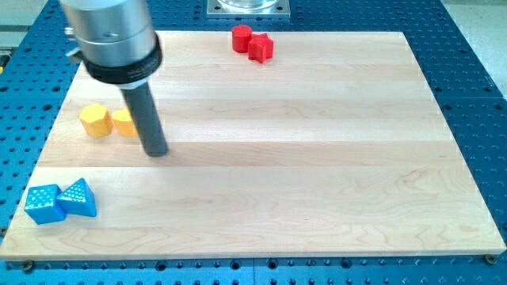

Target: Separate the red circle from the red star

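The red circle (241, 37) and the red star (261, 48) sit touching each other near the view's top edge of the wooden board (317, 158), the circle to the upper left of the star. My tip (157, 152) rests on the board at the view's left, far below and to the left of both red blocks. It stands just right of a yellow block.
Two yellow blocks lie at the view's left: a hexagon (95, 120) and another (124, 122) partly hidden behind the rod. A blue cube (43, 203) and a blue triangle (78, 198) sit at the bottom left corner. A metal mount (249, 8) is at the top.
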You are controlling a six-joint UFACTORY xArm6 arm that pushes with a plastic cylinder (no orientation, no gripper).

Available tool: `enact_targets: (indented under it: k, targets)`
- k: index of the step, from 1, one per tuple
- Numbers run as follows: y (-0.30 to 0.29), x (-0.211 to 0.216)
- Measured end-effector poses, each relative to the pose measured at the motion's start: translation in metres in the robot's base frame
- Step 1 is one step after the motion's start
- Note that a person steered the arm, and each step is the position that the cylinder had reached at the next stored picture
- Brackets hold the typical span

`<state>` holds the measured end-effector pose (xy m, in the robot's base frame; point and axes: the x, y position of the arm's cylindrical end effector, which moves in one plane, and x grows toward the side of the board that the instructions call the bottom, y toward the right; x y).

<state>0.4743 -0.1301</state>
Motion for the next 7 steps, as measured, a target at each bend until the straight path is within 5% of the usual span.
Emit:
enact_targets:
  k: [5, 7]
  targets:
    - [0.051, 0.031]
    - [0.242, -0.025]
